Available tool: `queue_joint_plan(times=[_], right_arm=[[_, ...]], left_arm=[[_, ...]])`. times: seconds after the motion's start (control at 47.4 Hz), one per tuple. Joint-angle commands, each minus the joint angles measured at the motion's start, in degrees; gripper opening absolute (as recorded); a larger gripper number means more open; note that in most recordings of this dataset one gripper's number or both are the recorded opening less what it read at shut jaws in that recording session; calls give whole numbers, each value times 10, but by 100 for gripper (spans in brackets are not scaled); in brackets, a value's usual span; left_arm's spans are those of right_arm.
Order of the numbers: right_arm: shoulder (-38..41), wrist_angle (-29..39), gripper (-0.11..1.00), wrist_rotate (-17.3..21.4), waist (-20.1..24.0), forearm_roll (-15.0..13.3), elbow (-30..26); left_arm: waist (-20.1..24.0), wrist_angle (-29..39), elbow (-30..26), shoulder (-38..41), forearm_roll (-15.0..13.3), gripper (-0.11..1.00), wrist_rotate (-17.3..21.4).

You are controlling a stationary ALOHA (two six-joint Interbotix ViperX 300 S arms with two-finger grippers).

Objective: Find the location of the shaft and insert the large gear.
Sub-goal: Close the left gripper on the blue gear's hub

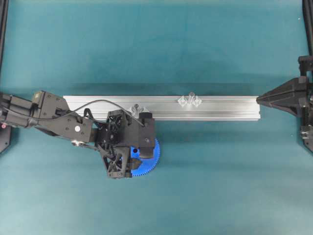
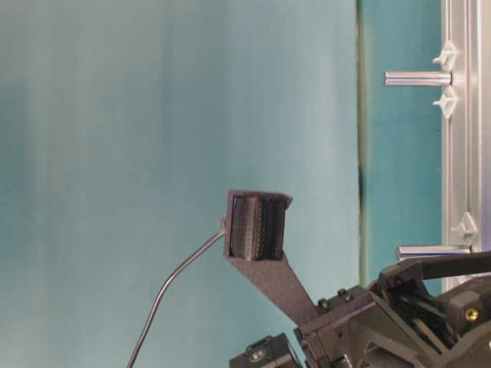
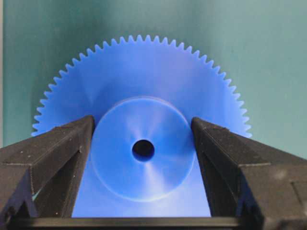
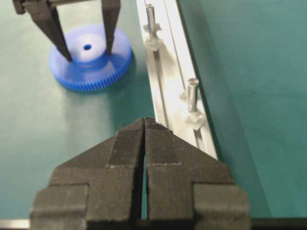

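While the left hand (image 1: 142,154) hides most of the bright blue toothed plastic gear (image 1: 152,159) from overhead, its wrist camera shows fingers (image 3: 62,148) spread astride the raised hub, apparently not clamping it. Flat on the green tabletop (image 1: 195,186) beside the grey aluminium rail (image 1: 220,107), the gear lies near two thin metal shafts (image 4: 192,93); the right hand (image 4: 145,125) is clenched, empty.

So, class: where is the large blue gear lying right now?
The large gear lies flat on the teal table, left of centre in the overhead view, just in front of the aluminium rail, with the left end effector straddling its raised hub.
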Motion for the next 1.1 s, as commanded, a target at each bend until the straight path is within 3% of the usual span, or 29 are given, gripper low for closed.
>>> queue_joint_plan(times=[0.0, 0.169, 0.569, 1.075], right_arm=[[4, -3, 0, 5, -2, -1, -5], [4, -4, 0, 5, -2, -1, -4], [-1, -4, 0, 5, -2, -1, -4], [-4, -4, 0, 6, -2, -1, 2]], left_arm=[[2, 10, -2, -6, 2, 82, -2], [2, 12, -2, -6, 2, 94, -3], [2, 57, -2, -25, 2, 94, -1], [2, 56, -6, -18, 2, 94, -2]])
